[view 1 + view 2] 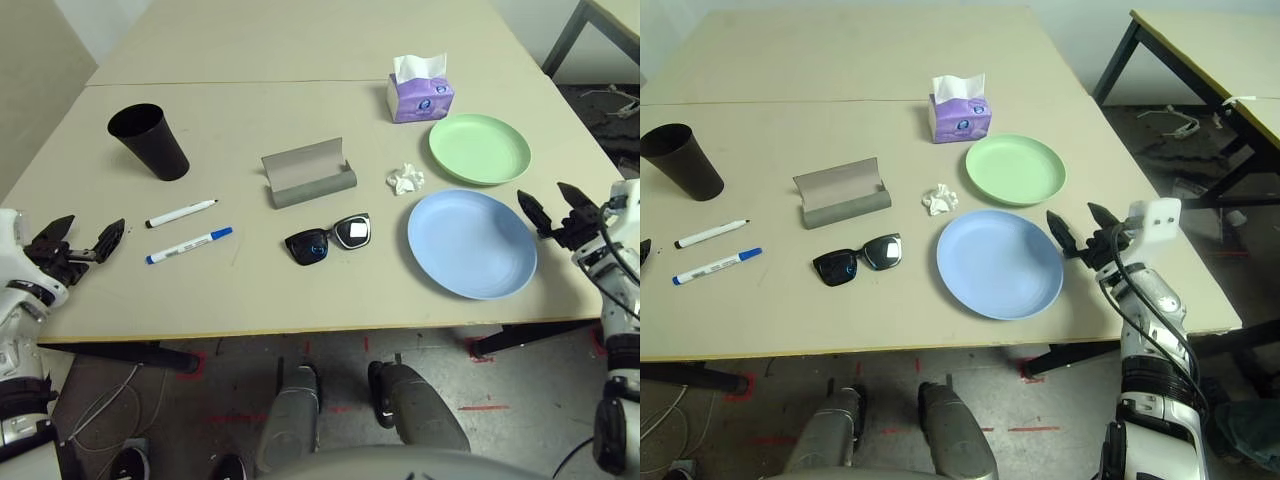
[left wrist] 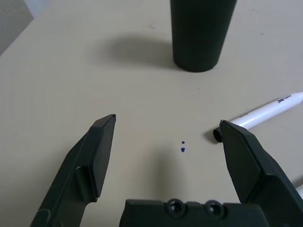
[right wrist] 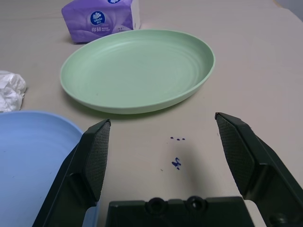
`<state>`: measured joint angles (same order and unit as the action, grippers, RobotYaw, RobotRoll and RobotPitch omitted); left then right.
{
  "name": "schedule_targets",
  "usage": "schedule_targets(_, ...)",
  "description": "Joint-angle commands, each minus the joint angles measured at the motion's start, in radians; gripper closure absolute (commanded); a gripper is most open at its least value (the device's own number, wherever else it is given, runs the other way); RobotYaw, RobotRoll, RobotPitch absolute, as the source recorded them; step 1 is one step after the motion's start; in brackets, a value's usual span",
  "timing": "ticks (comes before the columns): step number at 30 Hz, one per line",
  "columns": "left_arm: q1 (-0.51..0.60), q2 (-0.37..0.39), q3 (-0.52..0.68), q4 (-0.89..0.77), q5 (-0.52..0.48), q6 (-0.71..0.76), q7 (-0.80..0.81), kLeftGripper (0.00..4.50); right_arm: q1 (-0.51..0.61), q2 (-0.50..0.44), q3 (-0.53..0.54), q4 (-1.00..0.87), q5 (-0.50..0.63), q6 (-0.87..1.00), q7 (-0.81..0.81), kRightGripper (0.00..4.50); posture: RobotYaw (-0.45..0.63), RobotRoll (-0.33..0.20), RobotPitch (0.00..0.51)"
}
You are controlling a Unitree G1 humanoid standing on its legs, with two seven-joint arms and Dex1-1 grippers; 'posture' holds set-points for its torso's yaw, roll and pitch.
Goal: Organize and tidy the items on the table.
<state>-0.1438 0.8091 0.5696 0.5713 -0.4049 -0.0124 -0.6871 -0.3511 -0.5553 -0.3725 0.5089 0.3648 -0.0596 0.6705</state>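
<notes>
**Both claws wide and empty, all items loose on table**

Clock positions are read off the head view, 12 = far edge of the table (image 1: 300,60).

- Left gripper (image 1: 85,240): at 9, hovering over the left edge, fingers spread wide, holding nothing. Black cup (image 1: 150,140) stands upright just past it, about 10.
- Black-capped marker (image 1: 181,213) and blue-capped marker (image 1: 189,245): lying roughly parallel, near 8–9, between left gripper and centre.
- Grey glasses case (image 1: 308,173): centre, open, empty as far as visible.
- Black sunglasses (image 1: 329,239): just near side of the case, 6 from it, folded, apart from it.
- Crumpled tissue (image 1: 405,179): 3 of the case, between case and the plates.
- Green plate (image 1: 480,148): about 2. Blue plate (image 1: 472,243): about 4, just beside green, rims close.
- Purple tissue box (image 1: 419,90): about 1, behind green plate.
- Right gripper (image 1: 557,213): at 3, fingers wide apart, empty, just beside the blue plate's right rim.
</notes>
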Motion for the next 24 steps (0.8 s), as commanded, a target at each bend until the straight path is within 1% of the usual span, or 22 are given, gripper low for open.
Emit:
schedule_targets(1,0.016,-0.002,0.012,-0.017,-0.006,0.016,0.007,0.04,0.007,-0.006,-0.01,-0.011,0.008,0.009,-0.007,0.0,-0.11,0.0,0.225)
schedule_targets(10,0.012,-0.011,0.012,-0.046,-0.009,0.033,0.023,0.04,-0.022,-0.011,-0.002,0.03,0.0,-0.004,0.004,0.0,-0.12,0.0,0.218)
schedule_targets(13,0.016,-0.021,0.015,-0.06,-0.013,0.036,0.03,0.04,-0.039,-0.024,-0.003,0.046,-0.003,-0.003,0.011,0.0,-0.12,0.0,0.209)
schedule_targets(20,0.043,-0.059,0.038,-0.097,-0.035,0.031,0.05,0.04,-0.055,-0.031,-0.002,0.076,-0.012,-0.017,0.008,0.0,-0.13,0.0,0.205)
schedule_targets(24,0.041,-0.069,0.05,-0.108,-0.054,0.037,0.057,0.04,-0.058,-0.037,-0.003,0.085,-0.013,-0.016,0.012,0.0,-0.14,0.0,0.213)
